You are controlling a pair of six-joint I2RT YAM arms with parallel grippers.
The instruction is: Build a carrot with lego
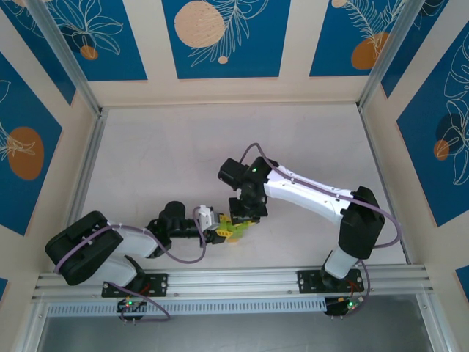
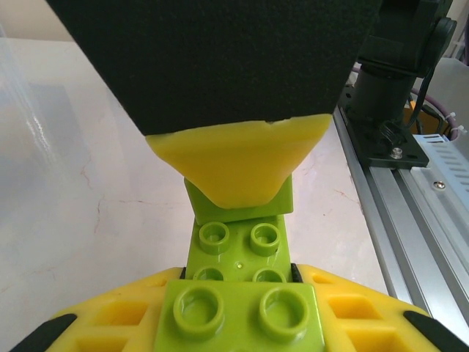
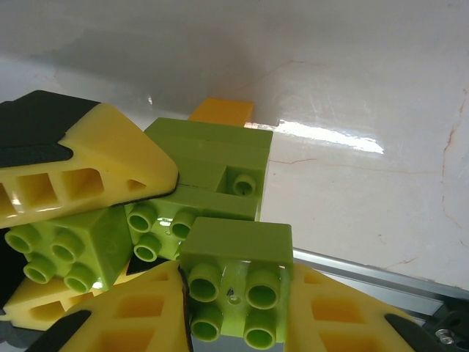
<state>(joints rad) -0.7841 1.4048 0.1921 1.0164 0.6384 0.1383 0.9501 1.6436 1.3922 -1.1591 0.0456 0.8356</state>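
From the overhead camera I see both arms meeting low in the middle of the white table (image 1: pixel 168 154), just ahead of the metal rail (image 1: pixel 234 279). My left gripper (image 1: pixel 218 235) reaches in from the left and my right gripper (image 1: pixel 245 216) comes down from behind. The carrot (image 1: pixel 236 232) is a small lime-green lump between them, and the black wrists cover much of it. Blue leaf-printed panels (image 1: pixel 220 37) wall the table in.

On the left wrist camera my own yellow fingers (image 2: pixel 110 323) are clamped tight on the nearest lime-green block of the carrot, two studs facing me. A lower step with four studs runs away from the lens. The other arm's yellow fingertip (image 2: pixel 234 172), under its black pad, drops in from above and blocks the far end. The rail and the right arm's base (image 2: pixel 396 73) sit off to the right.

On the right wrist camera my fingers stand narrow, holding a green brick (image 3: pixel 234 257) with four studs toward the lens. It sits against the carrot's stepped body; I cannot tell whether it is pressed home. The left gripper's finger grips a studded block at the left. This angle gives me the orange brick (image 3: pixel 223 111) behind the body, which is out of sight on the left wrist camera.
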